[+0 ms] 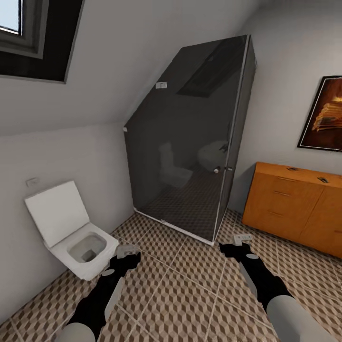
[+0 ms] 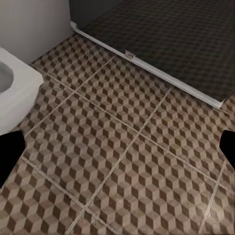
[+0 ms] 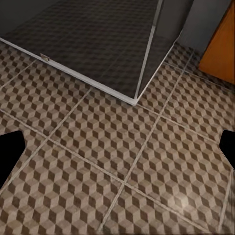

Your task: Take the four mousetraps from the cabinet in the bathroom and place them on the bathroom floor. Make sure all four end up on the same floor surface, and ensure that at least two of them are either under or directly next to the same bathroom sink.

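No legible text, label, brand, number or sign in any view. The framed picture (image 1: 325, 113) on the wall above the cabinet (image 1: 297, 205) shows a dark orange-brown image with no readable lettering. The small pale plate (image 1: 161, 85) on the sloped wall beside the glass shower enclosure (image 1: 190, 142) and the small plate (image 1: 33, 182) on the wall above the toilet (image 1: 76, 232) are too small to read.

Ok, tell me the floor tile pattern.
The bathroom floor has brown, beige and white 3D cubes with pale grout, clearest in the left wrist view.
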Robot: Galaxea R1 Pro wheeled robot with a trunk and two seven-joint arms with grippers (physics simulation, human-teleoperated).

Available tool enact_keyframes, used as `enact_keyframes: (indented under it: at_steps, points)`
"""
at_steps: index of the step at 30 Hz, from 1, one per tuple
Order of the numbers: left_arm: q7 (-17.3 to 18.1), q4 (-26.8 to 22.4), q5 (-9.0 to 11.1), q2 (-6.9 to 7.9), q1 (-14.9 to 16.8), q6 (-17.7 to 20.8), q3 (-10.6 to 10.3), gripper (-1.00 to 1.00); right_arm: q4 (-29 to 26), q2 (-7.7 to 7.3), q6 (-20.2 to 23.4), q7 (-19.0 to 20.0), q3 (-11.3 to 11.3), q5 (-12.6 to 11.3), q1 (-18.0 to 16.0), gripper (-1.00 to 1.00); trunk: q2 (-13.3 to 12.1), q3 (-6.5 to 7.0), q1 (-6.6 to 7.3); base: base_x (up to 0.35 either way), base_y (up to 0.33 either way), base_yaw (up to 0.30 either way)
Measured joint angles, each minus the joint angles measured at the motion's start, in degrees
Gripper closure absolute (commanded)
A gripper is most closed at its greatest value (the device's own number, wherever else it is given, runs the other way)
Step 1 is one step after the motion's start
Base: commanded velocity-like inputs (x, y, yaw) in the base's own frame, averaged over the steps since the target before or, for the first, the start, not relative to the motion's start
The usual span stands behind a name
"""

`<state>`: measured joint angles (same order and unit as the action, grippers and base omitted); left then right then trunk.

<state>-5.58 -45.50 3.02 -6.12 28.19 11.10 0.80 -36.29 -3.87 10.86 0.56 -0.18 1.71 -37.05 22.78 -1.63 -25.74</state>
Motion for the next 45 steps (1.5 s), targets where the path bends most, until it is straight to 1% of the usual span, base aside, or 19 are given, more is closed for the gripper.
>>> enact_keyframes:
  at_steps: [45]
  points:
    - [0.01, 0.0, 0.0, 0.0, 0.0, -0.04, -0.06, -1.0, 0.0, -0.05, -0.03, 0.0, -0.03, 0.0, -0.01, -1.0, 0.0, 0.0, 0.0, 0.0, 0.0, -0.277]
